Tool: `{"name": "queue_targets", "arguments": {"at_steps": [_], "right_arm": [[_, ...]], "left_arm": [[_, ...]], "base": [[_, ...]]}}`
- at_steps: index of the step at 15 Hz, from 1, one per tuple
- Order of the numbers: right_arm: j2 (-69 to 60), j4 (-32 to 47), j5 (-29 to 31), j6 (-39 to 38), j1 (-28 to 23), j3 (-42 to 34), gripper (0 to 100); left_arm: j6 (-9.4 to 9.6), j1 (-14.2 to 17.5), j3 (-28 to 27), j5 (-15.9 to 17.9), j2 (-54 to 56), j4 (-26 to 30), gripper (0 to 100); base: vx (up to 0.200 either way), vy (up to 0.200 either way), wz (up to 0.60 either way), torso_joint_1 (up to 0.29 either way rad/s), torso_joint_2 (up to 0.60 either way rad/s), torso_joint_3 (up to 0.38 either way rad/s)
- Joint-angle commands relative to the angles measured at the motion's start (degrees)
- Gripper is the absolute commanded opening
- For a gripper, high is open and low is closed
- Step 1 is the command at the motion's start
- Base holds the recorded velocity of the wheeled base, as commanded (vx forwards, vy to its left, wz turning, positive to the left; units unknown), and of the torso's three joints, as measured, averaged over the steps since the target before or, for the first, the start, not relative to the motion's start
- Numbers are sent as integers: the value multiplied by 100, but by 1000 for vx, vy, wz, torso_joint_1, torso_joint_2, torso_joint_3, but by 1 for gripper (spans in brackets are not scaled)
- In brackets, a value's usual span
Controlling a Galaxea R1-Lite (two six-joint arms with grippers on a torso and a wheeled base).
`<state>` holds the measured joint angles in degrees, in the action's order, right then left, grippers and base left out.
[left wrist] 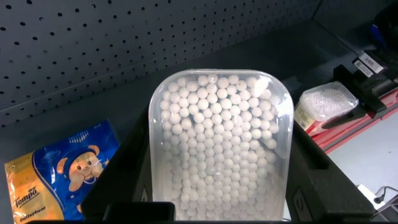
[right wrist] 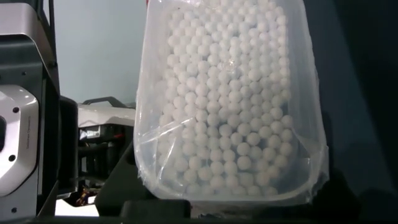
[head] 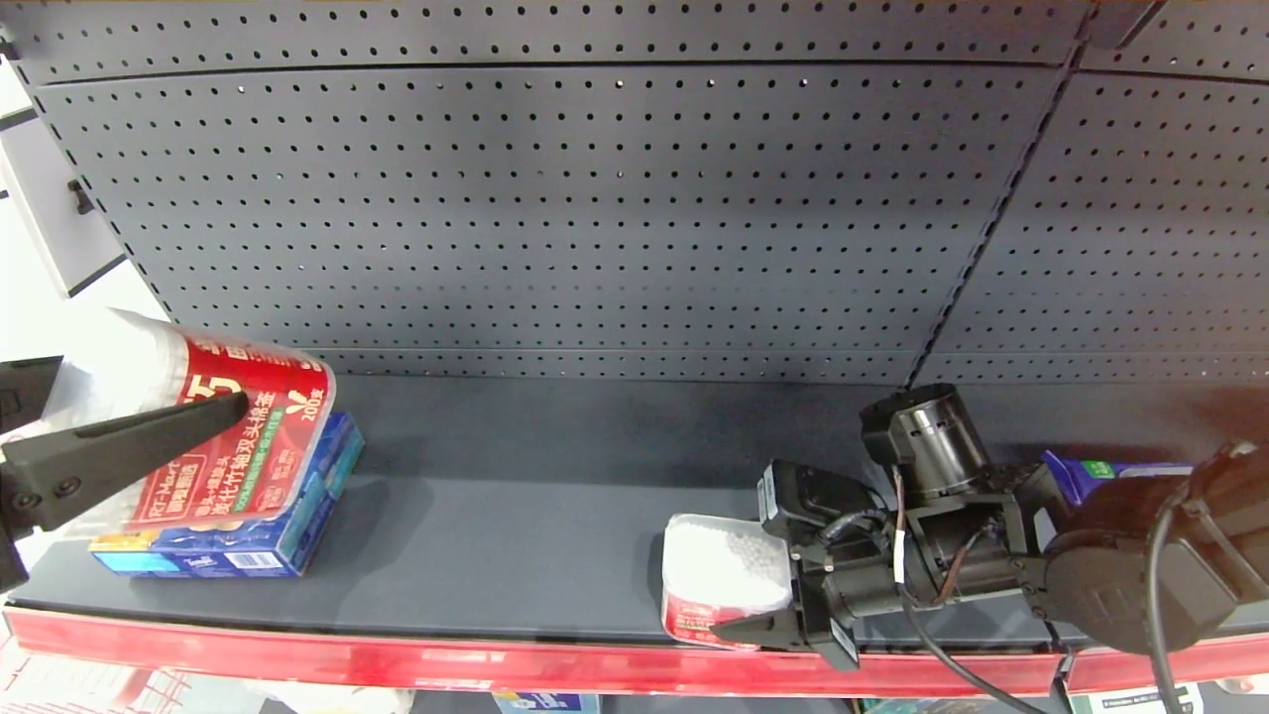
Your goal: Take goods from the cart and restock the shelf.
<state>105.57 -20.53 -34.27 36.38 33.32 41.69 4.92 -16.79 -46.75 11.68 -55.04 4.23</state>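
Nearest, at the red front lip (head: pixel 397 659) of the shelf (head: pixel 535 496), the right tool (head: pixel 758 585) is clamped on a film-wrapped swab tub (head: pixel 722 570), which is upright just inside that lip; whether it already rests on the deck I cannot tell. That is the likelier trouble spot: let go this close to the edge, a rounded tub in slick film could tip or slide forward and drop off the front, so it probably wants carrying deeper first. A little farther in, on the robot's left, the left tool (head: pixel 188 436) grips a second swab tub (head: pixel 268 436), held tilted over a stack of blue tissue packs (head: pixel 248 540), touching or just above the top one. Released there, it would land on a sloping perch and might skid off the stack, perhaps nudging the packs toward the lip (they already sit near the shelf's front corner). Both tubs look thin-walled, and the left wrist view shows the loose white swab tips pressed against the clear wall (left wrist: pixel 221 137), so a hard squeeze might buckle the plastic, while a light one risks a slip. Farther back on the right, a blue carton (head: pixel 1100 471) sits partly behind the right arm, near enough to be knocked by a careless withdrawal. Behind everything stands the grey pegboard back (head: pixel 555 218).
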Motion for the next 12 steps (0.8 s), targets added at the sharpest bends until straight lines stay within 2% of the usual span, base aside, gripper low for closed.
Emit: {"name": "queue_targets", "arguments": {"at_steps": [1, 12], "right_arm": [[-28, 5, -1, -8, 8, -12, 0], [16, 5, -203, 54, 26, -56, 0]], "left_arm": [[0, 0, -1, 1, -15, -1, 0], [-9, 0, 26, 1, -24, -1, 0]], "base": [[0, 0, 0, 0, 0, 0], [0, 0, 0, 0, 0, 0]]}}
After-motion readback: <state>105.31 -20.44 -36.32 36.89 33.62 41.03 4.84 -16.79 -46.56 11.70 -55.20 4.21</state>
